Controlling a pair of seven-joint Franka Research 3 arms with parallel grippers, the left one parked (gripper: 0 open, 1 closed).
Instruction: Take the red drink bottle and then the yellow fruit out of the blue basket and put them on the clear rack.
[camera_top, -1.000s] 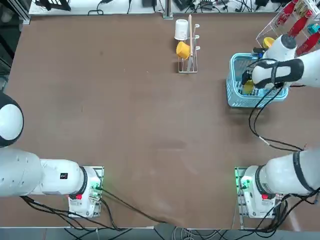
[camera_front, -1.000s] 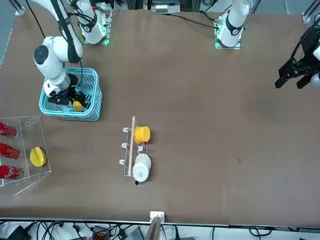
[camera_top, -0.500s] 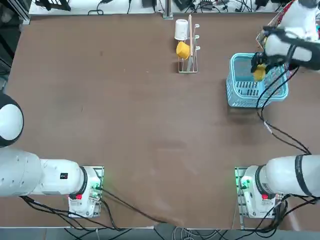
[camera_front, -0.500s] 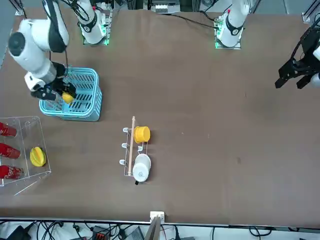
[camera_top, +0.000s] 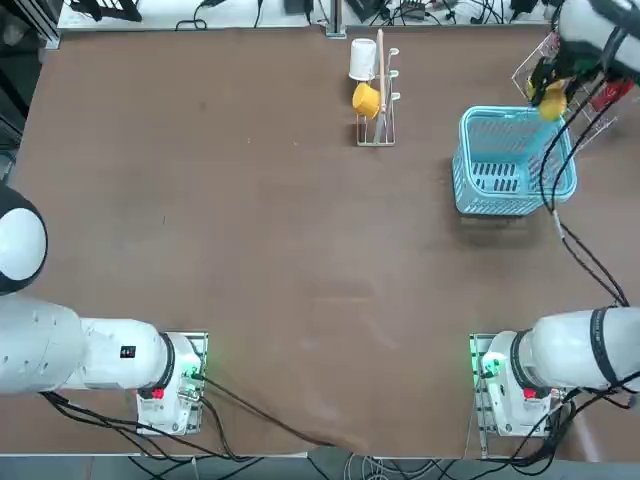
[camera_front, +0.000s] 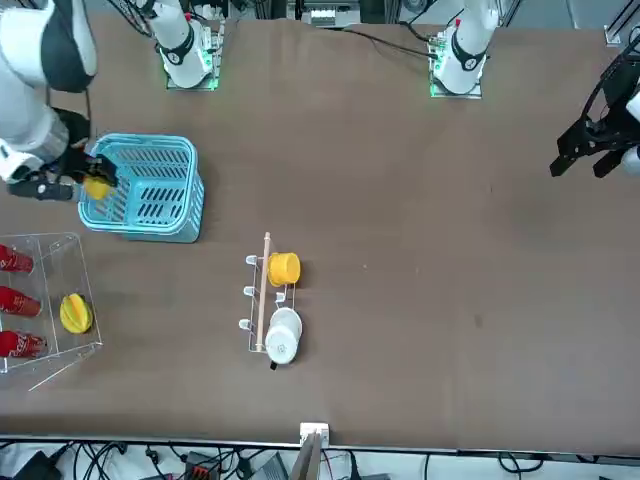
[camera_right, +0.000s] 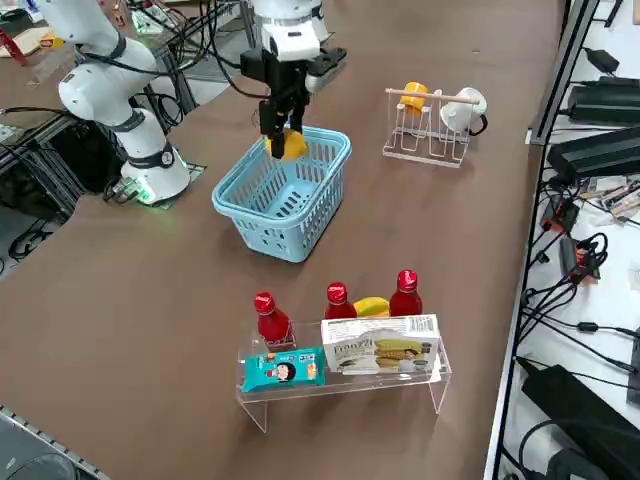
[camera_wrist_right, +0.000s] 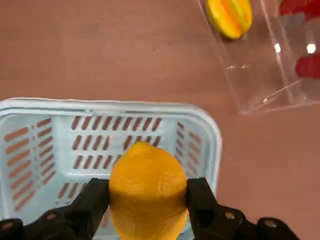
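My right gripper (camera_top: 550, 92) is shut on the yellow fruit (camera_top: 551, 103), a small round lemon. It holds the lemon (camera_right: 290, 145) in the air over the rack-side rim of the blue basket (camera_right: 268, 236). The wrist view has the lemon (camera_wrist_right: 148, 190) between both fingers above the basket (camera_wrist_right: 100, 104), whose slatted floor is bare. The clear rack (camera_right: 345, 385) stands just beyond the basket. Three red bottles (camera_right: 338, 300) stand on it, with a bigger flattened yellow fruit (camera_right: 372, 306) among them. In the front view the gripper (camera_front: 90, 185) hangs between basket (camera_front: 150, 141) and rack (camera_front: 70, 240).
A slim white peg stand (camera_top: 377, 90) holds an orange-yellow cup (camera_top: 366, 99) and a white cup (camera_top: 362, 60) at the table's far middle. A blue packet (camera_right: 283, 368) and a white box (camera_right: 380, 345) sit in the rack's lower shelf. Cables trail from the right arm (camera_top: 560, 230).
The gripper rose out of the basket with the lemon and moved away from the arms' bases toward the rack. The basket is left with nothing in it.
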